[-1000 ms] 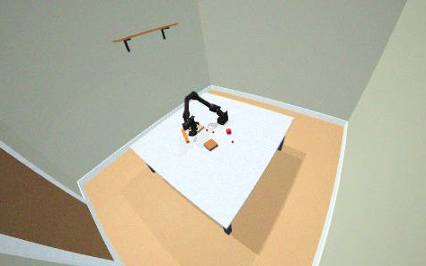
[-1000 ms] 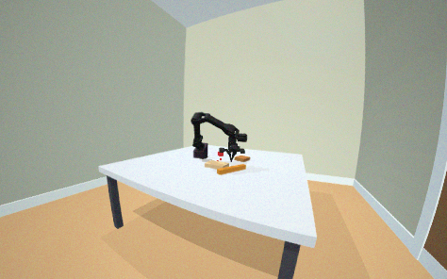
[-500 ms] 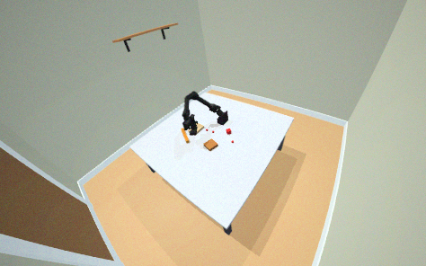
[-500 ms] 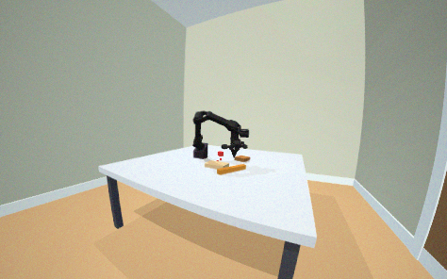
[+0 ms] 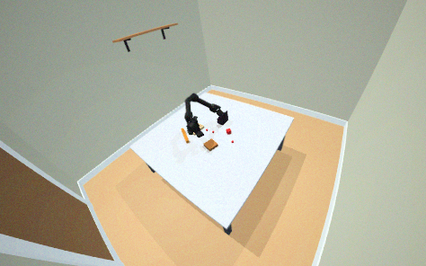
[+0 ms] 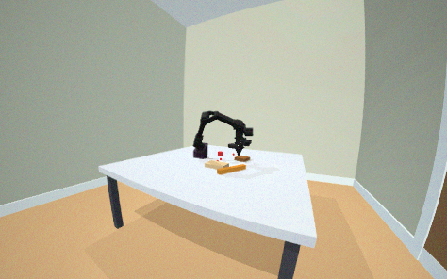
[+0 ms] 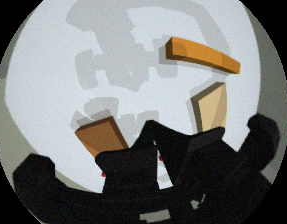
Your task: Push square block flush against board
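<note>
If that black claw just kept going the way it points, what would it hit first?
The gripper points straight down, fingers shut and empty. It would probably meet the brown square block or the table beside it; depth is unclear.

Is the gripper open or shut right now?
Shut, holding nothing: in the wrist view the gripper shows its dark fingers together above the table.
</note>
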Motion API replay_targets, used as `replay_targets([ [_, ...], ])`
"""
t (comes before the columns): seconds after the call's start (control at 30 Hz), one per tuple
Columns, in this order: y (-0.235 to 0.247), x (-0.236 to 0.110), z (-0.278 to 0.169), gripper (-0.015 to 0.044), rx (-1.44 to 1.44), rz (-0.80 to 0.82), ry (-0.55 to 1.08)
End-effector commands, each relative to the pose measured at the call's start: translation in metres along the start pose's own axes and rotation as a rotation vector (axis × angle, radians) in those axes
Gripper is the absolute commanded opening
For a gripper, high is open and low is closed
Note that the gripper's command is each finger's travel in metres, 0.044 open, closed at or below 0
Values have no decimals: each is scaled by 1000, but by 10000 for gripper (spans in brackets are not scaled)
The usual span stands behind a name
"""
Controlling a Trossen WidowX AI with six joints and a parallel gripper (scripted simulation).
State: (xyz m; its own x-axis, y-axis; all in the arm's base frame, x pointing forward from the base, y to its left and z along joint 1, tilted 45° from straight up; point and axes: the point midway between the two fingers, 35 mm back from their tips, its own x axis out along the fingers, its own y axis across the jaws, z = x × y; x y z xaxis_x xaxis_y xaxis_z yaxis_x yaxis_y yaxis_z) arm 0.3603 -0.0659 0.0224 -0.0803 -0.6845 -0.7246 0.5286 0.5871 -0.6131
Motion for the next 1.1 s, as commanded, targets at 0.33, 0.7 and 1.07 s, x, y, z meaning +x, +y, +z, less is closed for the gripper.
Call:
replay_targets([
  [0.33,58,-4,-19,0,-494,14,3],
  [0.7,100,-5,-44,0,-859,13,2],
  [1.07,137,-3,-70,0,-1222,9,4],
])
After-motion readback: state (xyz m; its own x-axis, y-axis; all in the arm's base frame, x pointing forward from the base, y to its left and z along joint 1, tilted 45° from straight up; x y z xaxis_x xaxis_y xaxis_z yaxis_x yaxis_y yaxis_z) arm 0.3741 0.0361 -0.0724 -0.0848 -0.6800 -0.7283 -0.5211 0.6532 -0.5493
